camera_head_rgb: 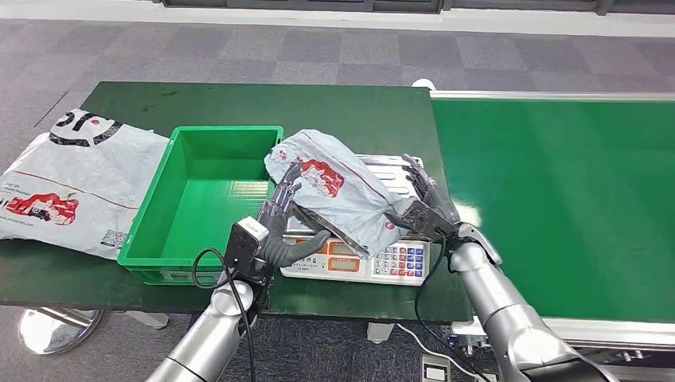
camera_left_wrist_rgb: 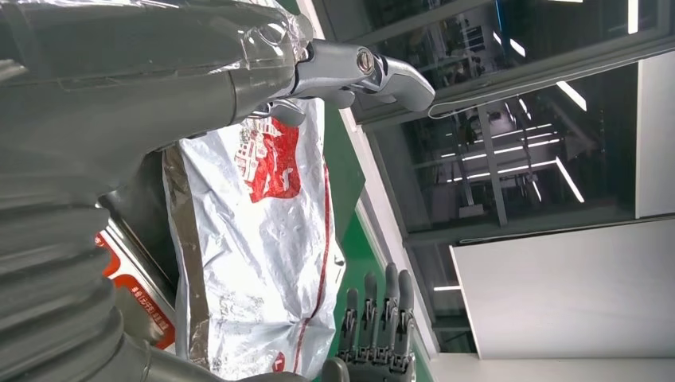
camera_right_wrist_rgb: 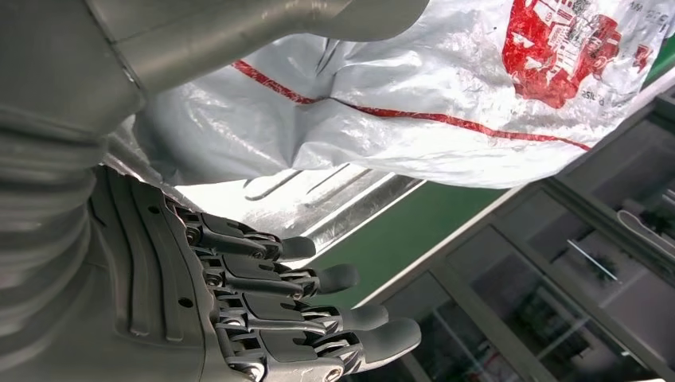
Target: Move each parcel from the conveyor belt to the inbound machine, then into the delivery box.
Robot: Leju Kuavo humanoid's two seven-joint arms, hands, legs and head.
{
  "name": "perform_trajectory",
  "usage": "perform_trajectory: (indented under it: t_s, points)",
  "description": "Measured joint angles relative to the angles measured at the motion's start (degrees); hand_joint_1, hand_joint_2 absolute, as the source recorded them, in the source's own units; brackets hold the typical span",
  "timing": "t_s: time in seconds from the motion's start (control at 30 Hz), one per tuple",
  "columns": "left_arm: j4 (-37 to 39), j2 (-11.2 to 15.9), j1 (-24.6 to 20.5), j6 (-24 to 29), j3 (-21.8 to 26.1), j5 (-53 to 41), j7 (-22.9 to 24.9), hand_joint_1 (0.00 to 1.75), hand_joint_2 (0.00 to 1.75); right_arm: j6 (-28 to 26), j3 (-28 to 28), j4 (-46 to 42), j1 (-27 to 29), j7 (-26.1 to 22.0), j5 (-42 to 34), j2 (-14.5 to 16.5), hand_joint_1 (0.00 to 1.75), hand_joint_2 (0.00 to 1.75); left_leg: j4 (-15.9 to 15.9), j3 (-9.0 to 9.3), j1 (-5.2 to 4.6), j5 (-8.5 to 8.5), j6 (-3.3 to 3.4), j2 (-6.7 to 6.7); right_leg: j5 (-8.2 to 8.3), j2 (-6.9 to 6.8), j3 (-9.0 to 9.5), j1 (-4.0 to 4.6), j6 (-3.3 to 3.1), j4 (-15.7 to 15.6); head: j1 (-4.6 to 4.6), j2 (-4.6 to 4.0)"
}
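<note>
A crumpled grey parcel [camera_head_rgb: 342, 191] with red print lies tilted on the inbound machine [camera_head_rgb: 398, 259], a scale with a steel plate [camera_right_wrist_rgb: 318, 199] and a keypad. My left hand [camera_head_rgb: 282, 223] is open at the parcel's left end, thumb below and fingers against its side. My right hand [camera_head_rgb: 422, 211] is open at the lower right end. In the right wrist view the thumb of the right hand [camera_right_wrist_rgb: 239, 318] lies over the parcel [camera_right_wrist_rgb: 414, 87], with the fingers stretched out below it. The left wrist view shows the left hand [camera_left_wrist_rgb: 95, 119] on the parcel [camera_left_wrist_rgb: 255, 263] and the right hand [camera_left_wrist_rgb: 378, 334] beyond. The green delivery box [camera_head_rgb: 151, 207] stands just left of the scale.
The green conveyor belt [camera_head_rgb: 557, 199] runs along the right. A large flat grey bag [camera_head_rgb: 72, 183] lies at the left end of the dark green table [camera_head_rgb: 350, 119]. Cables hang at the table's front edge.
</note>
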Motion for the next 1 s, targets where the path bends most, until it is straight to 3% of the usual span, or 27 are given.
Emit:
perform_trajectory:
  t_s: [0.43,0.57,0.63,0.67,0.77,0.8,0.93,1.0]
  points:
    - [0.0,0.5,0.0,-0.2,0.0,0.2,0.0,0.00,1.75,-2.5,-0.2,-6.4,3.3,-0.6,-1.9,-2.3,0.00,1.75,0.0,0.00,0.00,0.00,0.00,0.00,0.01,0.00,0.00,0.00,0.00,0.0,0.00,0.00]
    - [-0.1,0.7,0.0,0.1,0.0,0.2,0.0,0.00,1.75,-6.2,-2.1,-13.3,7.4,-2.4,-7.3,-3.3,0.00,0.00,0.0,-0.02,0.00,-0.02,0.03,-0.05,-0.03,-0.06,0.00,0.00,0.03,0.0,0.00,0.00]
    - [-0.3,0.8,0.1,-0.6,0.0,0.6,0.0,0.00,1.75,-9.0,-4.3,-18.3,10.7,-4.0,-11.8,-3.7,0.00,0.00,0.0,-0.04,-0.01,-0.05,0.06,-0.09,-0.06,-0.12,0.02,-0.01,0.05,0.0,0.01,0.00]
    - [-0.4,0.8,0.1,-1.4,0.0,1.0,0.0,0.00,1.75,-10.5,-5.8,-20.6,12.4,-4.6,-13.5,-3.8,0.00,0.44,0.0,-0.06,-0.01,-0.08,0.07,-0.10,-0.07,-0.14,0.03,-0.01,0.06,0.0,0.01,0.00]
    - [-0.5,1.0,0.2,-3.4,0.0,1.7,0.0,0.00,0.44,-14.0,-9.8,-25.6,16.2,-5.4,-15.2,-3.8,0.00,1.75,0.0,-0.08,-0.03,-0.16,0.03,-0.06,-0.10,-0.08,-0.02,-0.03,0.09,0.0,0.02,0.00]
    - [-0.5,1.0,0.1,-4.0,0.0,1.7,0.0,0.00,0.00,-15.8,-10.7,-26.7,17.1,-5.6,-15.4,-3.8,0.00,1.75,0.0,-0.07,-0.03,-0.17,0.02,-0.03,-0.10,-0.05,-0.04,-0.04,0.09,0.0,0.01,0.00]
    - [0.1,0.6,-0.8,-7.5,0.2,1.5,0.0,0.00,1.75,-24.3,-13.4,-31.9,21.9,-5.9,-21.2,-3.7,0.00,1.75,0.0,-0.09,-0.03,-0.16,0.03,-0.08,-0.11,-0.11,-0.03,-0.05,0.11,0.0,0.01,0.00]
    - [0.9,0.2,-1.8,-8.3,0.2,0.8,0.0,0.00,1.75,-26.5,-14.3,-34.6,24.0,-5.9,-23.9,-3.5,0.00,1.75,0.0,-0.11,-0.03,-0.15,0.04,-0.11,-0.11,-0.15,-0.02,-0.05,0.11,0.0,0.02,0.00]
